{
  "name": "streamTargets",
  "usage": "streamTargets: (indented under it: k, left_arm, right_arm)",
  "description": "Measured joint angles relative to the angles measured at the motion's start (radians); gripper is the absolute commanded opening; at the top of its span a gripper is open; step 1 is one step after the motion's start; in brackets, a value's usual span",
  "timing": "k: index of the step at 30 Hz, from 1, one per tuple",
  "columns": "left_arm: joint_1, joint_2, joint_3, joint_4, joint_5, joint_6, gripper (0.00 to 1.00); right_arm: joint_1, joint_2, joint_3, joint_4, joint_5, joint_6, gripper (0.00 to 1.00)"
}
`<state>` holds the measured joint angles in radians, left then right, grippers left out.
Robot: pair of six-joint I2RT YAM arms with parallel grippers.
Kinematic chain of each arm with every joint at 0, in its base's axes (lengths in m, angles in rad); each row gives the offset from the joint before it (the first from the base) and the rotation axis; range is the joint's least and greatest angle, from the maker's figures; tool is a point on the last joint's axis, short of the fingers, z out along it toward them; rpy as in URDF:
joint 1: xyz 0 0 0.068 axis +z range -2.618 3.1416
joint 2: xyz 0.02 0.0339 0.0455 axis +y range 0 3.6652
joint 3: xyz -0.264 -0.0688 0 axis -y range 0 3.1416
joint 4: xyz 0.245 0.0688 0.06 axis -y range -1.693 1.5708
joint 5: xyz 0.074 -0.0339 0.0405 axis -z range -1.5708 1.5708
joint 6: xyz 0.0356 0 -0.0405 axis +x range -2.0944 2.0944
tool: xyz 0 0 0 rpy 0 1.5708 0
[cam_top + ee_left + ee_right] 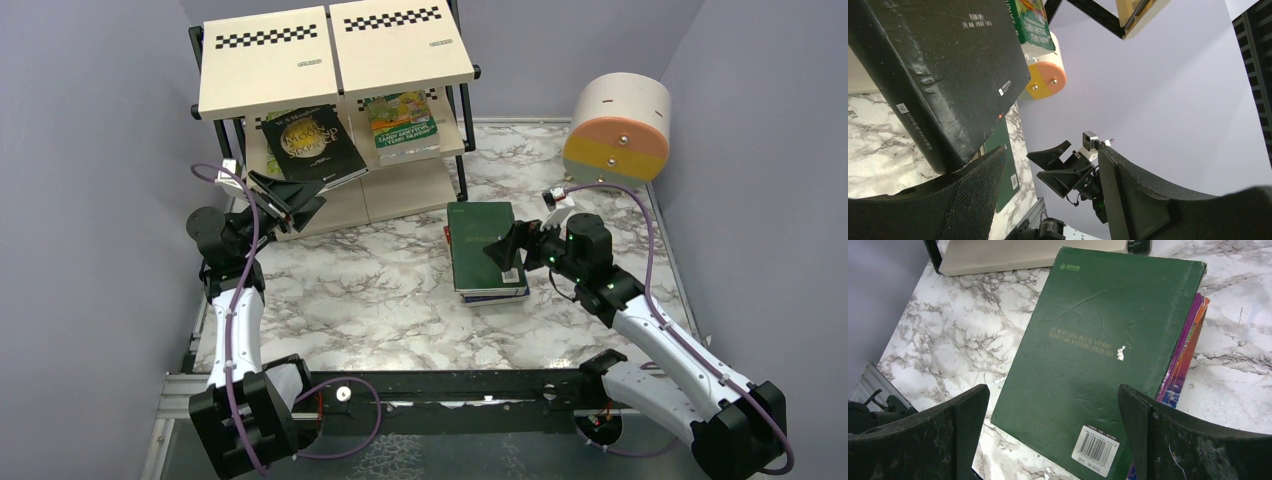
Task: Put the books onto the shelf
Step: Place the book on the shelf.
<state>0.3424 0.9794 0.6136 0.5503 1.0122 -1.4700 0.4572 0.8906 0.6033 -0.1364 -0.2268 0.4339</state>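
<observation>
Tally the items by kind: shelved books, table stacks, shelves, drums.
Shelved books: 3, black book, yellow-green book behind it and bright green book
Stack on table: 1, dark green book on top; count beneath unclear
Shelf: 1
Drum: 1
Total: 6

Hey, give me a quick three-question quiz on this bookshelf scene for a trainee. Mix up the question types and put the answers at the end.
1. True or false: the dark green book lies on top of the stack on the marble table.
2. How many books show on the shelf? A one, B three, C five.
3. Fill in: the right claw hovers over the dark green book with its jaws ____.
Key: 1 true; 2 B; 3 open.
</observation>
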Motion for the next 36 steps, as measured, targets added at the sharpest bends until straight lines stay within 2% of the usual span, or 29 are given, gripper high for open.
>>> streamTargets:
  k: [36]
  left_arm:
    - [0.067,0.082,0.036,0.001,-0.011,0.007,0.6]
  right_arm:
    - [0.0,0.0,0.0,0.002,0.0,0.0,0.98]
